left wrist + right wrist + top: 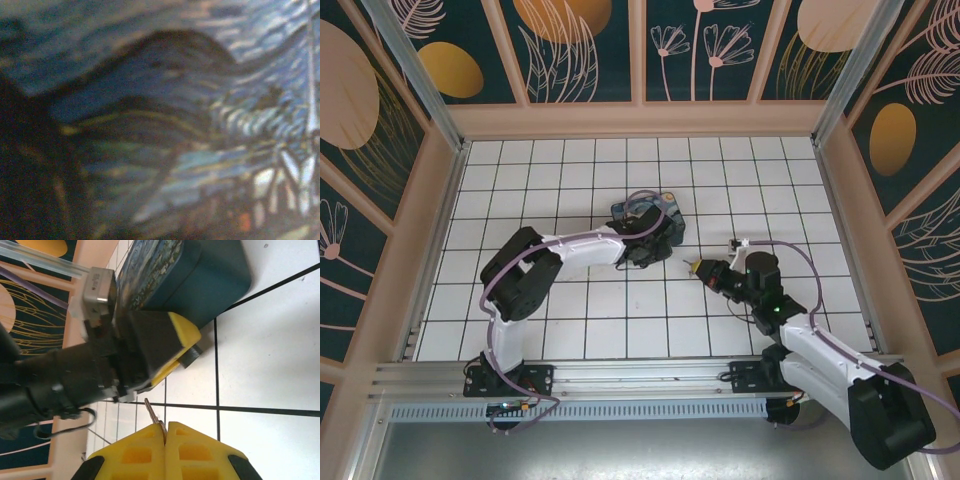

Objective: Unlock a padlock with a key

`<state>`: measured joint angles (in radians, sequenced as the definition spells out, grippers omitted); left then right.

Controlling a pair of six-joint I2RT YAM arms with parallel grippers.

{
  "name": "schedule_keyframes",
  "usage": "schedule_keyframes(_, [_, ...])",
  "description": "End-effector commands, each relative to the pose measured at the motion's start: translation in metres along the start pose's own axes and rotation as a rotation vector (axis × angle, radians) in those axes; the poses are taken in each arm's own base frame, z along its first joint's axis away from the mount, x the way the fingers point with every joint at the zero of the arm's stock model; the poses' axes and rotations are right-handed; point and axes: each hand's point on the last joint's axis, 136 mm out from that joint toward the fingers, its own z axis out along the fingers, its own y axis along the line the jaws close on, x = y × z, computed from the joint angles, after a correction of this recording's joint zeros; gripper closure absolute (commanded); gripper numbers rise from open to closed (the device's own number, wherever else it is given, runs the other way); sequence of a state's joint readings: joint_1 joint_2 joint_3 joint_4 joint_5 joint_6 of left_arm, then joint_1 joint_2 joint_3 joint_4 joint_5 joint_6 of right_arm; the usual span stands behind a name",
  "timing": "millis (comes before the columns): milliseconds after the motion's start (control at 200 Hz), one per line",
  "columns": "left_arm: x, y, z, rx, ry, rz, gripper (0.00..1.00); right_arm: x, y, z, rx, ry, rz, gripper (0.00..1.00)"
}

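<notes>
Right up close, the right gripper (165, 429) has its yellow fingers (132, 455) pressed together. The key (153, 412) is pinched in the seam between them, its thin blade poking out past the tips. Just beyond the blade and apart from it hangs the left gripper (167, 347), with one yellow-padded finger against the side of the tin (210, 280). Its jaws stand a little way apart. Its wrist view is a blur of the tin's painted lid, very near. From above, both grippers sit mid-table (570, 320), the left over the tin and the right just beside it.
</notes>
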<state>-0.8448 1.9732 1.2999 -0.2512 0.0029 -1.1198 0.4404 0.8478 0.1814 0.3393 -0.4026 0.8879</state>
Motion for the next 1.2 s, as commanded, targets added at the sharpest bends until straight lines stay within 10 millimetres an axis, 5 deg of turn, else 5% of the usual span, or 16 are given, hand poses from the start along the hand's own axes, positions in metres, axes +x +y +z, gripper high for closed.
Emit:
schedule_keyframes(0, [-0.004, -0.044, -0.036, 0.208, 0.109, -0.064, 0.72, -0.019, 0.003, -0.005, 0.007, -0.122, -0.099, 1.0])
schedule_keyframes(666, [-0.031, -0.085, -0.113, 0.491, 0.288, -0.318, 0.73, -0.042, 0.076, -0.004, -0.167, -0.309, -0.247, 1.0])
schedule_keyframes(1006, [-0.034, -0.092, -0.128, 0.533, 0.287, -0.34, 0.72, -0.049, 0.103, 0.009, -0.218, -0.282, -0.294, 1.0])
schedule_keyframes(1191, [-0.039, -0.09, -0.127, 0.538, 0.275, -0.352, 0.73, -0.049, 0.093, 0.013, -0.176, -0.274, -0.284, 1.0])
